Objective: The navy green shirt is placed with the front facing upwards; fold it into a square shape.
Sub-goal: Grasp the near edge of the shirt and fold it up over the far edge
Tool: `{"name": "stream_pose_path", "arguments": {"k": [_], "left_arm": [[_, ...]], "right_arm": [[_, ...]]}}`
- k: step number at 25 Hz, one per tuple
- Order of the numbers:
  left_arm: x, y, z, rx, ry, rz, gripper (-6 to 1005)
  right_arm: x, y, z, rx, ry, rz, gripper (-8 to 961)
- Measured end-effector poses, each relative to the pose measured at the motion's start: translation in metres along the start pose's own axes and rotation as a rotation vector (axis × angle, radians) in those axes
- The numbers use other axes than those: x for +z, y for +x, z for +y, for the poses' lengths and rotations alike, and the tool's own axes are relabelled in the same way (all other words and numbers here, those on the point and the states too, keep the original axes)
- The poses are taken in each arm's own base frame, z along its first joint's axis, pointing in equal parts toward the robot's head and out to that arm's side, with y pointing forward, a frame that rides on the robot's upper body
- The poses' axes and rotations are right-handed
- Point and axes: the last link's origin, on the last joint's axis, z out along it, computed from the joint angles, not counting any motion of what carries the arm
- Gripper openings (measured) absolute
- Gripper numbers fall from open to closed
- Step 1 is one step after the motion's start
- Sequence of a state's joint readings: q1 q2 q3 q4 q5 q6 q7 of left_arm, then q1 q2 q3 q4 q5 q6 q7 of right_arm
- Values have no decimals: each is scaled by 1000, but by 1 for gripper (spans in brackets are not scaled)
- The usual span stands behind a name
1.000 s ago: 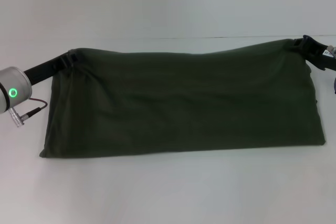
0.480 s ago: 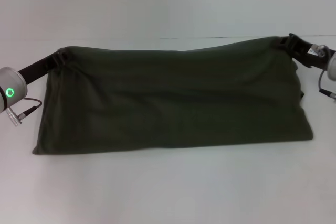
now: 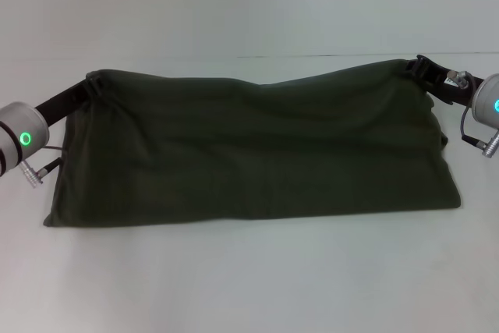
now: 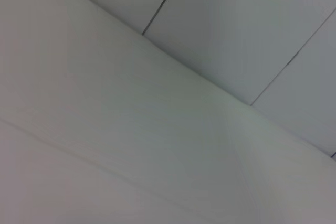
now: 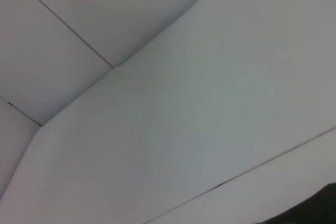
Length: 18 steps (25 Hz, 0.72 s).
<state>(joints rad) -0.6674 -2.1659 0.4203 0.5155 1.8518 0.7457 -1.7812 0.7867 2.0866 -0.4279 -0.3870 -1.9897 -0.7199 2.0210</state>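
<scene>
The navy green shirt (image 3: 257,150) hangs as a wide dark olive band across the head view, its lower edge lying on the white table (image 3: 249,278). No lettering or collar shows. My left gripper (image 3: 92,83) is shut on the shirt's upper left corner, held up off the table. At the upper right corner my right gripper (image 3: 419,68) is shut on the cloth in the same way. Between the two the top edge sags slightly. A dark sliver of the shirt (image 5: 315,211) shows at one corner of the right wrist view; the left wrist view has only white surfaces.
White table surface (image 3: 249,286) stretches in front of the shirt, and a white wall (image 3: 249,5) rises behind it. Wall panels with dark seams (image 4: 163,3) fill the wrist views. Cables hang from both wrists (image 3: 43,168).
Both grippers have carried the shirt leftward and a little away from me. The right arm has come further into view. The lower edge has slid left on the table.
</scene>
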Motion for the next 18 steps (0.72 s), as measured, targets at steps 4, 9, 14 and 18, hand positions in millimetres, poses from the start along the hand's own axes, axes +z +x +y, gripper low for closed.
{"name": "stream_pose_path", "arguments": {"k": [4,9,14,18], "left_arm": [[1,0,-1,-8,7,26,125],[2,-3,-3,-22,22,52,145],[2,-4,-2,-24,18,87,164],[2,-6,-2,-17,20,97,180]], "right_arm": [[0,0,0,8,-3,-10,66],[1,0,0,-18,-2,-14,73],[2,2,2,-25,-14,-23,157],[1,3,1,-30,-17,-25,239]]}}
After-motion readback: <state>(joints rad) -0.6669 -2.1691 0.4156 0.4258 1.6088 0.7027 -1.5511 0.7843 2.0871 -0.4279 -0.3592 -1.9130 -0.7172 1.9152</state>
